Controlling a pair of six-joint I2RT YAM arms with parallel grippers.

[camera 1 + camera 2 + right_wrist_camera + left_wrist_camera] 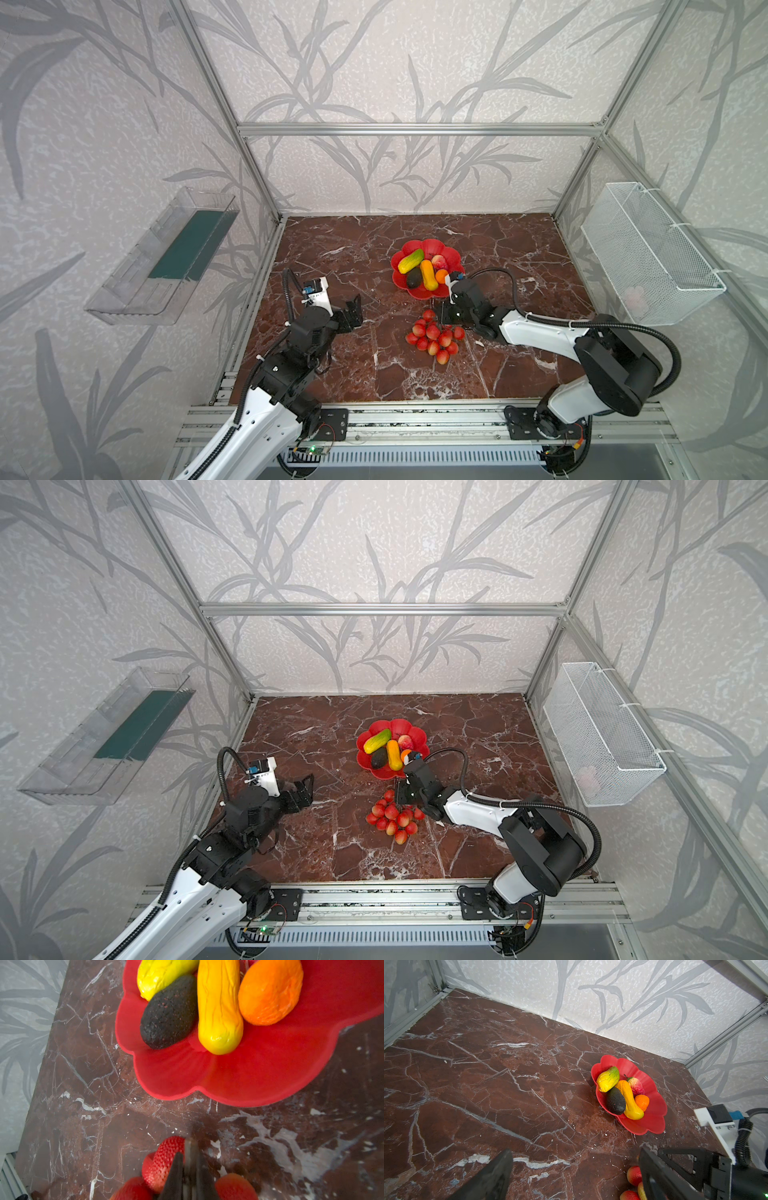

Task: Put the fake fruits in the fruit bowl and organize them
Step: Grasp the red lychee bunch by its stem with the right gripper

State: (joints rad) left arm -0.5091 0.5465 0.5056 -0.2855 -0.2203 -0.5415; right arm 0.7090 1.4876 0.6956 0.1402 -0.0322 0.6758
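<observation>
Showing right fingers (173, 1176) closed among red berries (164, 1157), wrist view only; left fingers (490, 1178) spread wide

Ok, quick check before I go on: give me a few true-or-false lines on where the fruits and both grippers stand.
1. The berry cluster lies in the fruit bowl. False: it lies on the table, outside the bowl, on the robot's side of it.
2. The avocado sits in the bowl. True.
3. The left gripper is open and empty. True.
4. The right gripper has its jaws wide open. False: they are shut, down among the berries.
</observation>
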